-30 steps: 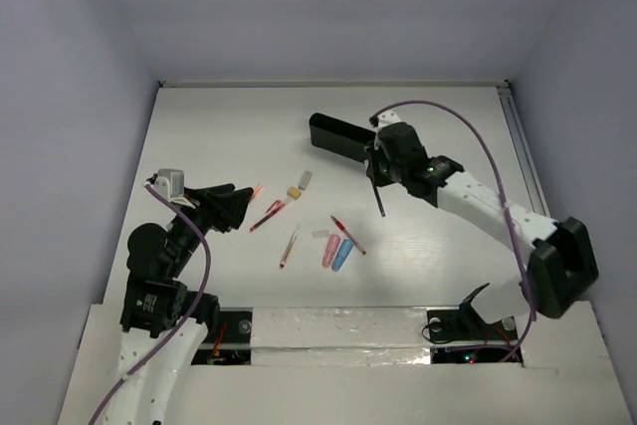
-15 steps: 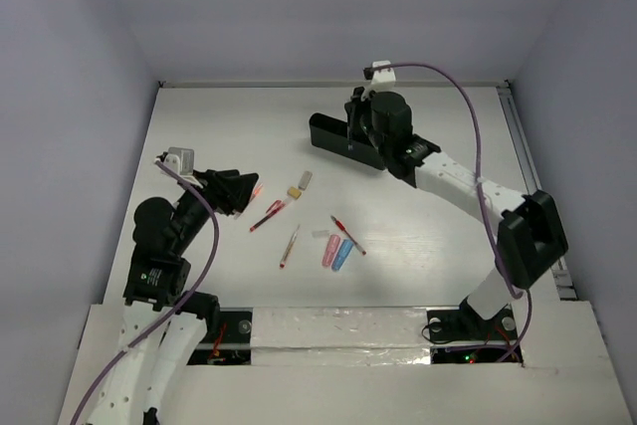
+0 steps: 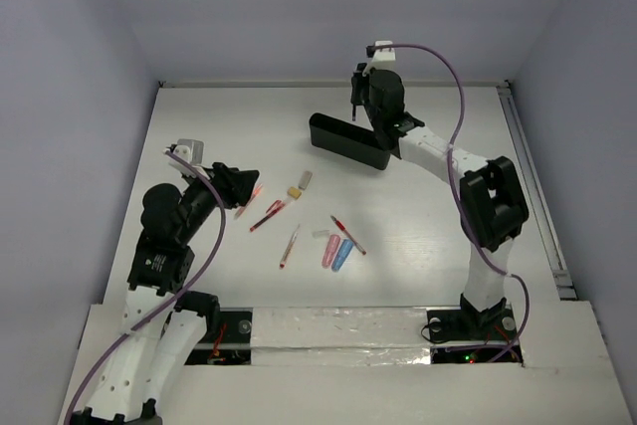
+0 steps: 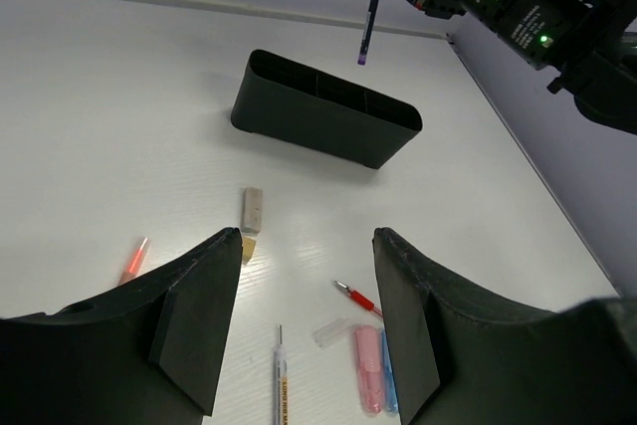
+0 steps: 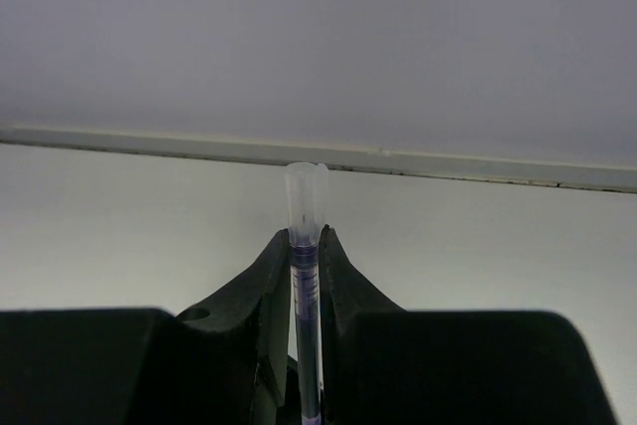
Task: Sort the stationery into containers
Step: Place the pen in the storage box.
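Note:
My right gripper (image 3: 358, 89) is shut on a dark pen (image 3: 352, 109) and holds it upright in the air over the far side of the black tray (image 3: 348, 142). In the right wrist view the pen (image 5: 304, 316) is pinched between the fingers, clear cap up. The left wrist view shows the pen (image 4: 368, 19) hanging above the tray (image 4: 328, 121). My left gripper (image 3: 244, 186) is open and empty, high over the table at left. Between its fingers (image 4: 199, 325) lie a pen (image 4: 279, 385), a pink capsule (image 4: 367, 380) and a blue capsule (image 4: 386, 385).
On the table lie a red pen (image 3: 267, 215), a thin pen (image 3: 290, 245), another red pen (image 3: 347, 234), a tan eraser (image 3: 294, 192), a white eraser (image 3: 305, 180), a clear cap (image 3: 320, 234) and a small red piece (image 3: 256, 191) beside the left fingers.
My right arm has swung up and back with the dark pen, from in front of the tray to above its far side. My left gripper has edged forward.

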`<state>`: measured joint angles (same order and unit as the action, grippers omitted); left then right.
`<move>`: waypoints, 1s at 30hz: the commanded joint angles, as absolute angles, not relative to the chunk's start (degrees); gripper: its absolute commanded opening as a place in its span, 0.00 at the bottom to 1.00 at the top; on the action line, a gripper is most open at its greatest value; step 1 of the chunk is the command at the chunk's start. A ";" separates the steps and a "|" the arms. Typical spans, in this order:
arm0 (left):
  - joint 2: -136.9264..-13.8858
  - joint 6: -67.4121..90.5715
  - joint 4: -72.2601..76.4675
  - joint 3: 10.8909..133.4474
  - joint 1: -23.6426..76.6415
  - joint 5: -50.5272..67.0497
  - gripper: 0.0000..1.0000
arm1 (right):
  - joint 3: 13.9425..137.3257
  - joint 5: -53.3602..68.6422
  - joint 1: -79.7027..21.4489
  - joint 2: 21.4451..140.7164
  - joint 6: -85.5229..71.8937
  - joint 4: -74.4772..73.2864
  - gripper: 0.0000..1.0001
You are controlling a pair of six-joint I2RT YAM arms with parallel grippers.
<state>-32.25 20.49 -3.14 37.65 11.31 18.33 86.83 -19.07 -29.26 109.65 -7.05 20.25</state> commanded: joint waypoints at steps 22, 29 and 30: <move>-33.66 19.34 -0.70 40.08 11.16 19.25 0.52 | 78.14 -16.70 -29.27 109.87 -8.00 31.89 0.05; -33.49 19.42 -0.79 39.90 11.16 19.07 0.52 | 76.03 -14.50 -29.27 106.70 -8.17 31.73 0.34; -33.49 19.34 -0.70 39.99 11.16 19.25 0.52 | 75.50 -14.07 -29.27 105.66 -8.35 31.99 0.40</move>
